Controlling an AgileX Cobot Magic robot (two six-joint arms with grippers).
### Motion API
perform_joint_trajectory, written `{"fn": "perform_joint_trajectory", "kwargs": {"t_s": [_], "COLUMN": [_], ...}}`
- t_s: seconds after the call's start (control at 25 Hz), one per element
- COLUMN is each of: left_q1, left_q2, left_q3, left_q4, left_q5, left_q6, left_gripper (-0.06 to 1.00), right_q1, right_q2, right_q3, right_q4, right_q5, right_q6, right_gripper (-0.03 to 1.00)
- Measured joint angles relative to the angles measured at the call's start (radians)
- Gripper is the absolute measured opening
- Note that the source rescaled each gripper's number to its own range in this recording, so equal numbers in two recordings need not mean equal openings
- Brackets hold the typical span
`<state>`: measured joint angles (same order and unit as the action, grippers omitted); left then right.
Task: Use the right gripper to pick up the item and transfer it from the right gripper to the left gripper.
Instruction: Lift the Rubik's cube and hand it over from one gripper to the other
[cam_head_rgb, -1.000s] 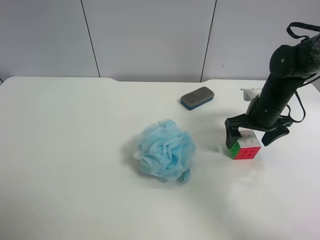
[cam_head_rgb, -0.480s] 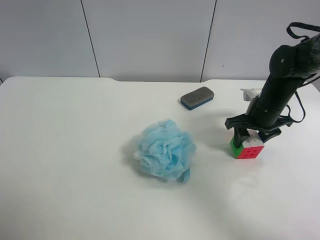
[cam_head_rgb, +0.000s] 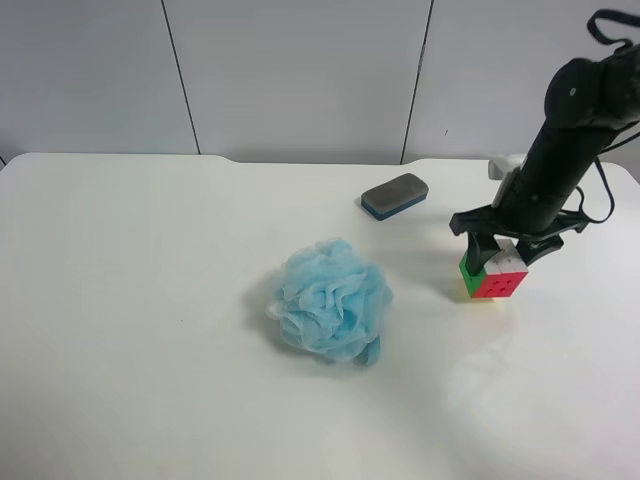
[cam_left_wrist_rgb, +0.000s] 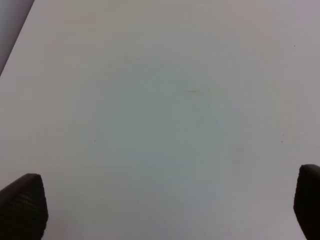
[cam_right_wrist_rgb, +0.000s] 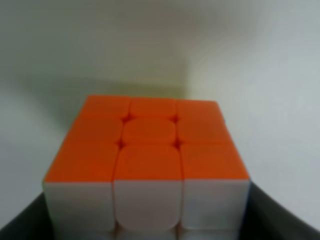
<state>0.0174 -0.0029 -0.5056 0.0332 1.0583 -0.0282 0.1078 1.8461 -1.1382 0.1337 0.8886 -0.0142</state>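
Room: pale grey wall panels (cam_head_rgb: 300, 70) stood at 12 o'clock.
Surface: white table (cam_head_rgb: 120, 400), smooth.
Cube (cam_head_rgb: 497, 280): at 3 o'clock from the blue sponge (cam_head_rgb: 330, 300), clamped by the right gripper (cam_head_rgb: 503, 258).
Left gripper (cam_left_wrist_rgb: 165, 207): fingers spread apart over the tabletop.
Eraser (cam_head_rgb: 395, 195): at 1 o'clock from the sponge.

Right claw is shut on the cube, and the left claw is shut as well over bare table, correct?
Not quite. The left claw is open: the left wrist view shows its fingers wide apart over bare table. The right claw is indeed shut on the cube, as the exterior high view shows.
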Motion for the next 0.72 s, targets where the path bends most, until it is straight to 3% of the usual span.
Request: {"fn": "perform_joint_trajectory", "kwargs": {"t_s": [0.44, 0.72], "left_q1": [0.0, 0.0], "left_q2": [0.0, 0.0], "left_q3": [0.0, 0.0], "left_q4": [0.0, 0.0], "left_q5": [0.001, 0.001], "left_q6": [0.0, 0.0], "left_gripper": [1.0, 1.0], "right_q1": [0.008, 0.127], "right_q2": [-0.253, -0.383], "right_q3": [-0.026, -0.026], "right_q4": [0.02, 0.02], "right_q5": [0.116, 0.146], "right_q6": [-0.005, -0.044], "right_gripper": [0.0, 0.0]}}
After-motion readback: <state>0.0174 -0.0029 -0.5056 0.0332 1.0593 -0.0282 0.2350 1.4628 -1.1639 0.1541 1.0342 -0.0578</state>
